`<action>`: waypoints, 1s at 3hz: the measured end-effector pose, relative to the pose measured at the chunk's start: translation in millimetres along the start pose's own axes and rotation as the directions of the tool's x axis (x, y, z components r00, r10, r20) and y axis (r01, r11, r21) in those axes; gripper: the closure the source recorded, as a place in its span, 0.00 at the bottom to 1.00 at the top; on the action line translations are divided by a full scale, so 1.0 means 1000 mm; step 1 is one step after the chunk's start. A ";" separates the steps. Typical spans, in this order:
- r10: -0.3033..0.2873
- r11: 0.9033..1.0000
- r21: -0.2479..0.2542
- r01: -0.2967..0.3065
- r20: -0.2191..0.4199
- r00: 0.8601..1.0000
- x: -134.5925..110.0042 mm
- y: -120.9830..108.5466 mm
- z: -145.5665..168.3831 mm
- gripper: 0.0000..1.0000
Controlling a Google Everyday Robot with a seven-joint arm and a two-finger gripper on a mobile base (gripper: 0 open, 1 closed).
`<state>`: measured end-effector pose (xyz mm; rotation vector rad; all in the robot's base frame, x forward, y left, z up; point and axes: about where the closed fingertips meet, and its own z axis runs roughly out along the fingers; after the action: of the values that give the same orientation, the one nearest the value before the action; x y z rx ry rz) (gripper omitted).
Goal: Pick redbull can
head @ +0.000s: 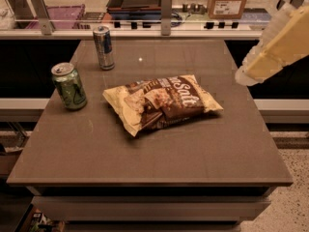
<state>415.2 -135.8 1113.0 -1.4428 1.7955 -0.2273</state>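
1 redbull can | 1 green can | 1 chip bag | gripper at far right, state: cannot tell

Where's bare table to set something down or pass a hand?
Free: the front strip of the table before the chip bag, and the back-right corner, near the gripper hovering at the right edge. Crowded: the left, where green can and redbull can stand.

The redbull can, slim, blue and silver with a silver top, is seen upright near the far left edge of the table. The end effector is held well apart, at the right.
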 end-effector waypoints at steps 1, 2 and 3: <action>0.000 1.000 0.000 0.000 0.000 1.000 0.000 0.000 0.000 0.00; -0.001 1.000 0.004 0.001 0.004 1.000 -0.001 -0.001 0.000 0.00; -0.001 1.000 0.004 0.001 0.004 1.000 -0.001 -0.001 0.000 0.00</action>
<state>415.9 -135.1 1114.1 -1.4403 1.7905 -0.2285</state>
